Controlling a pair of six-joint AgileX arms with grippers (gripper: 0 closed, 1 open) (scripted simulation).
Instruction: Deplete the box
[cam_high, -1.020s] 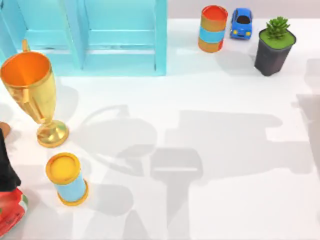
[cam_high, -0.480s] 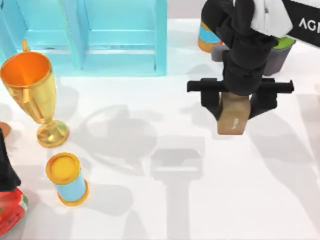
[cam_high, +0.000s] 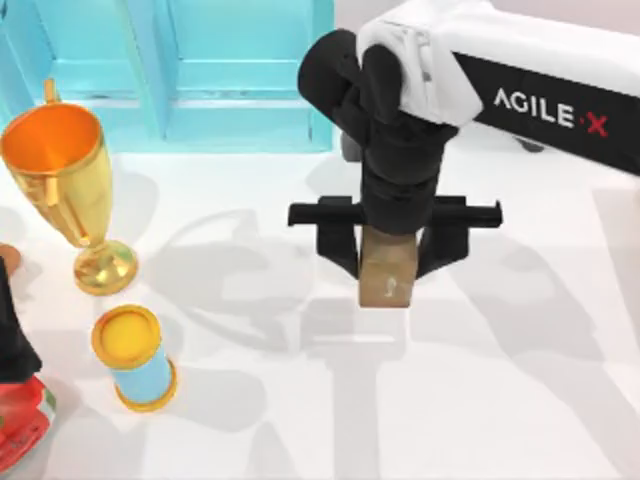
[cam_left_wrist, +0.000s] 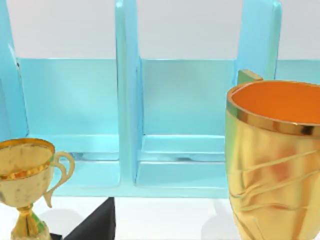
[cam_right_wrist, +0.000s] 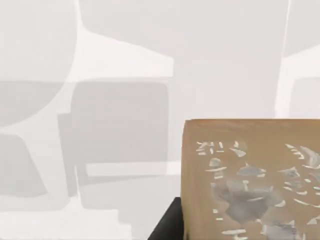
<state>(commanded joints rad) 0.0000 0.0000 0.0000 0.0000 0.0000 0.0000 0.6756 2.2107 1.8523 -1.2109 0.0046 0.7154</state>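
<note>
A brown box with a pale pattern on one face hangs above the middle of the table. My right gripper is shut on it, one black finger on each side. In the right wrist view the box is close up, over bare white tabletop and shadows. My left arm stays at the table's left edge, and a black tip shows in its wrist view.
A light blue shelf unit stands at the back left. A large gold trophy and a yellow-and-blue can stand at the left. A red object lies at the front left corner. A smaller trophy appears in the left wrist view.
My right arm came in from the back right holding the brown box and moved left toward the table's middle. It now covers the can, toy car and plant at the back right.
</note>
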